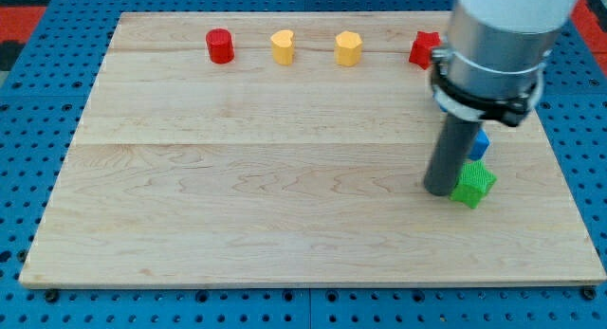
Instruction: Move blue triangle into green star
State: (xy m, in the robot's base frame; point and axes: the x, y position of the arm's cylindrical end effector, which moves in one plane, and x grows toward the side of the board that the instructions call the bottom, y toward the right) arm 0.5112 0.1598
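— What sat along the view's top?
— A red cylinder, a yellow heart, a yellow hexagon-like block and a red star, all on the wooden board.

my tip touching green star's left edge | blue triangle just above star, half hidden behind my rod | both near worktop's right side

Single view, high, angled down over board.
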